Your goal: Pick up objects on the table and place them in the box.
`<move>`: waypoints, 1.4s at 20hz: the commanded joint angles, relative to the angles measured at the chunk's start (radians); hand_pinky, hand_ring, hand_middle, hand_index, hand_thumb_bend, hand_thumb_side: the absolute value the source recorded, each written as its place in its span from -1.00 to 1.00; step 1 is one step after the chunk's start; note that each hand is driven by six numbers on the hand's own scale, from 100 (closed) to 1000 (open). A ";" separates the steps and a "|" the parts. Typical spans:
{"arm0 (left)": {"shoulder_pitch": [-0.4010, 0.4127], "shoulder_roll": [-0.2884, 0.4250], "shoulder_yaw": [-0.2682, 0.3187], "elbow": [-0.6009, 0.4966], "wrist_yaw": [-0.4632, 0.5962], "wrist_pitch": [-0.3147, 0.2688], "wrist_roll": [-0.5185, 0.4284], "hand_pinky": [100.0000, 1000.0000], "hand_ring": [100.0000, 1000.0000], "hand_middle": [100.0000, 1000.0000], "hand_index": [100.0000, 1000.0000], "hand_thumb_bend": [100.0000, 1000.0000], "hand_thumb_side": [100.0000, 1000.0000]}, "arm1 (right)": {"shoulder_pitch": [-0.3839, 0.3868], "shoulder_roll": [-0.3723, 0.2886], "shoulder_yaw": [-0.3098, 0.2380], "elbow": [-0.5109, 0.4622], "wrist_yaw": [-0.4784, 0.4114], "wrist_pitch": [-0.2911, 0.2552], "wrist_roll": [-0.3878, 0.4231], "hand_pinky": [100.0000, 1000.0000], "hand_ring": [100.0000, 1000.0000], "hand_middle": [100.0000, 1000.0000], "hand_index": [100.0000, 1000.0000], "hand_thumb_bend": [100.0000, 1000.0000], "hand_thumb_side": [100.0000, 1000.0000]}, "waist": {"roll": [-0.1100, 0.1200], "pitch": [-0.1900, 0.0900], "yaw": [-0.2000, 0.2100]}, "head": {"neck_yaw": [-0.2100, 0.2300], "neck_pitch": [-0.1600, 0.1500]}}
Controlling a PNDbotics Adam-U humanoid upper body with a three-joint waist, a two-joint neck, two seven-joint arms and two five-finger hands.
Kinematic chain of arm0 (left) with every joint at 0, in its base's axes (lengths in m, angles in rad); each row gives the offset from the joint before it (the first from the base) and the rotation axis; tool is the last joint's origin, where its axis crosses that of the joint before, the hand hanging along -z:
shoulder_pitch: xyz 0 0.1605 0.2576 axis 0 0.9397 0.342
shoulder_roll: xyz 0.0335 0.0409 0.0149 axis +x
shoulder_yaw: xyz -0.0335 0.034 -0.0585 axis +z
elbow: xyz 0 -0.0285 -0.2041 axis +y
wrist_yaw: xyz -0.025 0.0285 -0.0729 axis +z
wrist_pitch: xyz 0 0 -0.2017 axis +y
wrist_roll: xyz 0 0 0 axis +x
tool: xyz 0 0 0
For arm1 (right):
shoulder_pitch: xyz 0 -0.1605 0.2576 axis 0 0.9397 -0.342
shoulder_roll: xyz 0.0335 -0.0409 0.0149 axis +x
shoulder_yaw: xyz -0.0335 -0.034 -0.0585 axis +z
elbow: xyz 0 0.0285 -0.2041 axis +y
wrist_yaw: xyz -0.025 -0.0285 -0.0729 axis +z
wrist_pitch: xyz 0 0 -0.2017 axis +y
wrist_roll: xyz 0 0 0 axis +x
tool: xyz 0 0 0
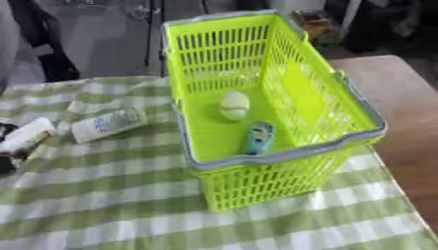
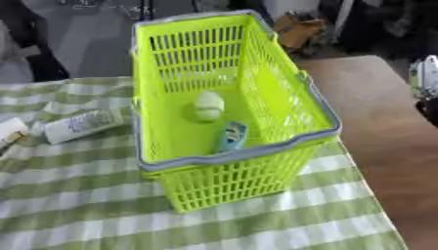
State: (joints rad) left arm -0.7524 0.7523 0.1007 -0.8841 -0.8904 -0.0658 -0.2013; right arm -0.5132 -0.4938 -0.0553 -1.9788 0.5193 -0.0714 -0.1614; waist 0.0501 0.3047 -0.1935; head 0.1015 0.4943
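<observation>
A lime-green basket (image 1: 282, 155) with a grey rim stands on the checked cloth. Inside it lie a pale oval object (image 1: 234, 105) and a small blue tube (image 1: 259, 137). Left of the basket a white bottle (image 1: 108, 124) lies on its side. Further left a white tube with an orange end (image 1: 26, 136) lies at the picture's edge. A dark shape that may be my left hand (image 1: 5, 163) shows at the left edge beside that tube. In the right eye view a silver and black part, perhaps my right hand (image 2: 426, 83), shows at the right edge, well away from the basket.
The green and white checked cloth (image 1: 102, 205) covers the table's left and front. Bare brown tabletop (image 2: 376, 122) lies right of the basket. Dark furniture and clutter stand beyond the far edge.
</observation>
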 commanded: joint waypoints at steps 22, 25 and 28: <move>-0.137 -0.046 -0.135 -0.396 0.388 0.021 -0.019 0.05 -0.12 -0.88 -0.54 -1.00 -0.77 | 0.037 0.008 0.003 -0.021 -0.009 0.008 0.022 0.08 0.09 0.20 0.51 -0.87 0.13 | -0.004 -0.115 0.040 | 0.006 0.075; -0.168 -0.082 -0.163 -0.419 0.385 0.018 -0.033 0.06 -0.11 -0.87 -0.53 -1.00 -0.80 | 0.040 0.011 0.006 -0.021 -0.011 0.008 0.026 0.08 0.09 0.20 0.51 -0.87 0.13 | -0.002 -0.119 0.042 | 0.003 0.081; -0.194 -0.112 -0.186 -0.426 0.378 0.013 -0.042 0.06 -0.11 -0.86 -0.53 -1.00 -0.80 | 0.040 0.012 0.008 -0.021 -0.012 0.007 0.028 0.08 0.09 0.20 0.51 -0.87 0.13 | -0.001 -0.119 0.040 | 0.002 0.081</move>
State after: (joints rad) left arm -0.9185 0.6284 -0.0838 -1.2874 -0.5114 -0.0515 -0.2390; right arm -0.4649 -0.4712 -0.0456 -1.9788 0.5131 -0.0639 -0.1358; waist 0.0515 0.2079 -0.1549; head 0.1026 0.5686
